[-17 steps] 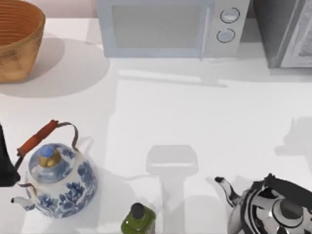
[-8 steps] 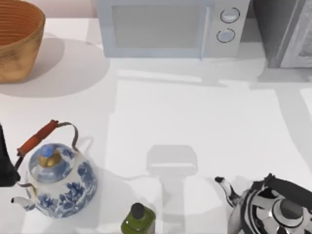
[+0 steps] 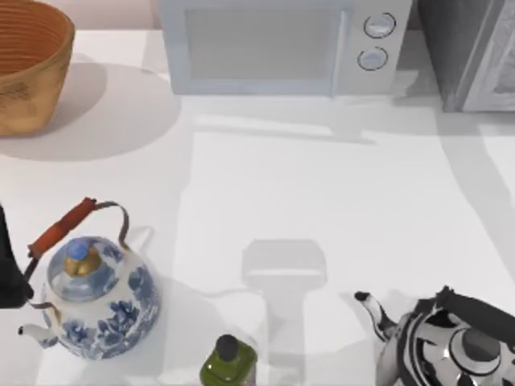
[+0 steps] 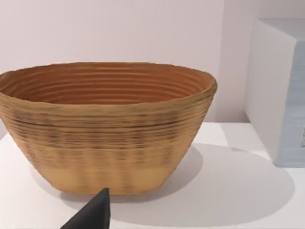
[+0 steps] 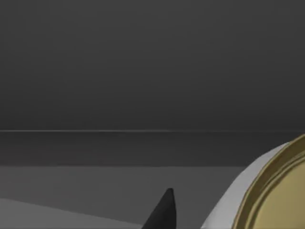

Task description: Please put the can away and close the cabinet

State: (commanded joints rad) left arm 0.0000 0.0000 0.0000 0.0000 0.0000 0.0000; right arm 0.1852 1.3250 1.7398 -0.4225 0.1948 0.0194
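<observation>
Black and pointed, a single fingertip of my right gripper pokes up in the right wrist view, and from that alone I cannot tell whether the jaws are spread or pressed together. Just beside that fingertip sits the can, seen as a curve of dull gold lid with a sliver of white side. Behind both lies a dark grey space with a flat floor and a faint horizontal line across its back wall, which looks like the cabinet's interior.

On my left arm, one black fingertip shows in the left wrist view; again I cannot tell how those jaws stand. Facing it is a woven basket, tan outside and orange-brown inside, standing on the white table with a pale blue-grey microwave just to one side.

From above, a dark piece of my left arm sits at the table's left edge. Near it stands a blue-and-white kettle with a red-orange handle grip. A dark green bottle with a black cap stands at the near edge, and a shiny black-and-silver kettle fills the near right corner. The microwave stands at the back, with the grey cabinet at the back right.
</observation>
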